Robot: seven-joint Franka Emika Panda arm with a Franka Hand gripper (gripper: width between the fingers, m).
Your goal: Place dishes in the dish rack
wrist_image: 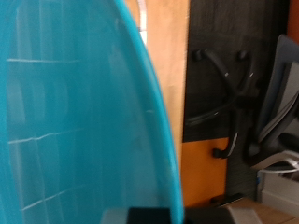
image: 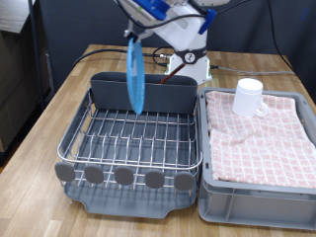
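Plate (image: 134, 75): light blue, held on edge, upright, hanging from the gripper (image: 131, 38) above the back part of the dish rack (image: 133, 138), just in front of the tall grey cutlery trough (image: 173, 95). Its lower edge sits over the wire grid; contact with the wires cannot be told from the exterior view. In the wrist view the plate (wrist_image: 79, 121) fills most of the frame, close to the camera.

Gripper: jaws clamped on the plate's upper rim; fingertips themselves not clearly resolved.

Rack: silver wire grid in a dark grey tray, row of round grey discs (image: 123, 176) along its near edge.

Mug (image: 248, 97): white, resting on the pink checked cloth (image: 262, 138) inside the grey crate (image: 259, 193), at the exterior view's right of the rack.

Everything stands on a wooden table (image: 44, 128).
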